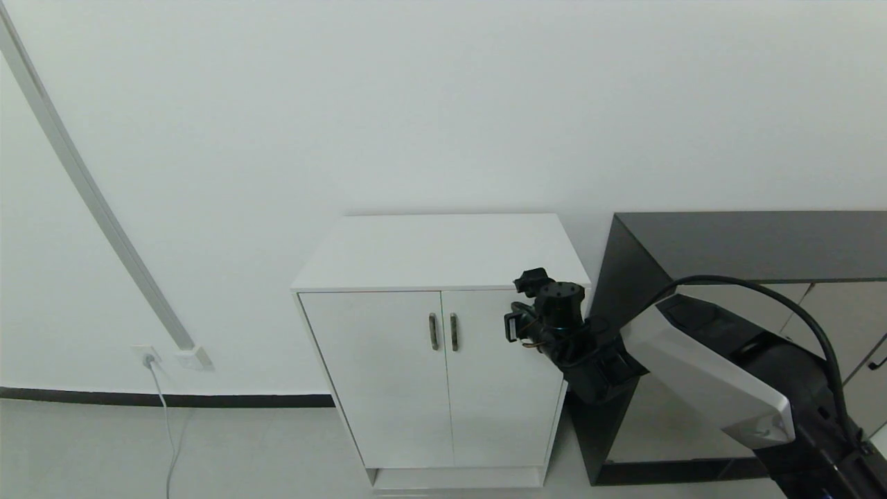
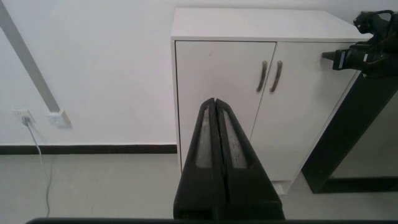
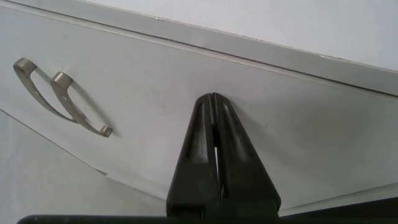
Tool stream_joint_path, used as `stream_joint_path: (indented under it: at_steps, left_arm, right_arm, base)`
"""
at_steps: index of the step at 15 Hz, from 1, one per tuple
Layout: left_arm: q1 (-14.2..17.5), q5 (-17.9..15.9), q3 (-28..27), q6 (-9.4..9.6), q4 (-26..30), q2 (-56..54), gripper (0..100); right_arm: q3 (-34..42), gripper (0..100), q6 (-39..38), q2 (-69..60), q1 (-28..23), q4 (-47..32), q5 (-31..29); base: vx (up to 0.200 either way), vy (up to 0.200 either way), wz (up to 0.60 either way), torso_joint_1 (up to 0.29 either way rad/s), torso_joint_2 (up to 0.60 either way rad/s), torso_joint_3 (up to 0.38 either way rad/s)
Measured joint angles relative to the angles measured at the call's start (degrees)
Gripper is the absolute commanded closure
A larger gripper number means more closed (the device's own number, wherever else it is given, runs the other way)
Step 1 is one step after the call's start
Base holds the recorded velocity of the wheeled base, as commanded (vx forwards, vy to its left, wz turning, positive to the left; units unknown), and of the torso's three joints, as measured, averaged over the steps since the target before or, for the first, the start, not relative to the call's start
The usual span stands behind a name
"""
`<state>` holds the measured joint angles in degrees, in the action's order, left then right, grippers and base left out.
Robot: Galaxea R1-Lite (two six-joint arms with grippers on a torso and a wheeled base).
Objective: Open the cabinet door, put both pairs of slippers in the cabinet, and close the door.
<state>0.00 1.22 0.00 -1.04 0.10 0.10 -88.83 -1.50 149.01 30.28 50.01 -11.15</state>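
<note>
Standing against the white wall (image 1: pixel 416 104) is the white cabinet (image 1: pixel 429 253), its flat top bare and both doors shut. The left door (image 1: pixel 378 374) and the right door (image 1: pixel 499 416) meet at the middle of the front, where two slim upright metal handles (image 1: pixel 434 331) sit just beside each other, one on each door, high up near the top edge.

The right claw (image 3: pixel 214 101) is up at the upper part of the right door, off to the outer side of the handles and apart from them. Its two dark fingers (image 3: pixel 199 143) are pressed together with only a hairline slit between them, holding nothing. The tip is very near the door's face, and whether it touches cannot be told. The white and black right arm (image 1: pixel 707 374) comes in from the robot's right side.

The left claw (image 2: pixel 215 104) is well back from the cabinet, high up and pointing toward the left door. Its fingers are likewise closed flat against each other and hold nothing.

Just beside the cabinet on the right stands a dark sideboard (image 1: pixel 748 242) with pale door fronts. On the wall to the left, a grey conduit (image 1: pixel 83 180) slants down to a socket (image 1: pixel 145 355), and a white cable (image 1: pixel 170 430) hangs from it to the grey floor (image 1: pixel 263 450), crossing a black baseboard (image 1: pixel 208 400)
</note>
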Motion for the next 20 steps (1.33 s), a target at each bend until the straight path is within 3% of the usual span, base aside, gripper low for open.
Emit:
stream_joint_path:
  at_steps: [13, 20]
  left_arm:
    - [0.0, 0.04, 0.0, 0.0, 0.0, 0.0, 100]
    - [0.0, -0.05, 0.0, 0.09, 0.0, 0.0, 100]
  right_arm:
    - [-0.39, 100, 0.79, 0.74, 0.06, 0.22, -0.34]
    - [15.74, 100, 0.38, -7.28, 0.8, 8.62, -2.3]
  base:
    - [0.0, 0.0, 0.0, 0.0, 0.0, 0.0]
    - [0.0, 0.0, 0.0, 0.0, 0.0, 0.0]
